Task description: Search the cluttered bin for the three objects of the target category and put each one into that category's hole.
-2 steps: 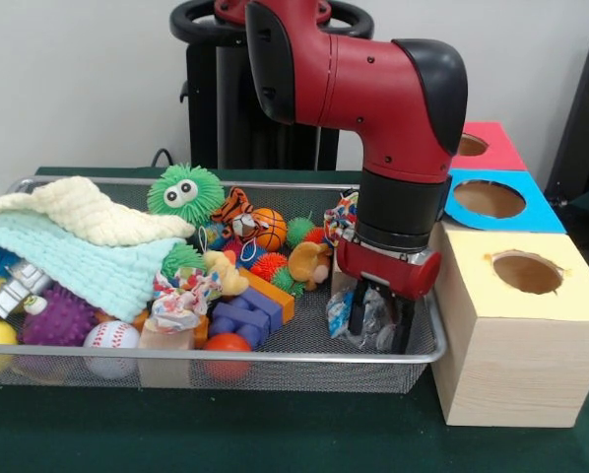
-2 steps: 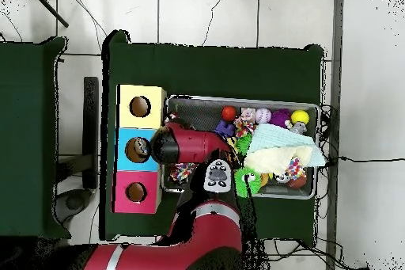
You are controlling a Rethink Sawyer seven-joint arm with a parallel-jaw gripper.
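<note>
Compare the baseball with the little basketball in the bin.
The baseball is white with red stitching; the basketball is orange with black lines. The baseball looks larger and lies against the bin's front rim; the basketball sits farther back among the toys, beside the tiger toy. Both are round toy balls, untouched by the hand.

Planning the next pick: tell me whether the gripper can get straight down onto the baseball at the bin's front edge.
Probably yes. The baseball lies uncovered against the wire bin rim, with nothing on top. The gripper is down at the opposite end, so it must lift and cross first.
</note>
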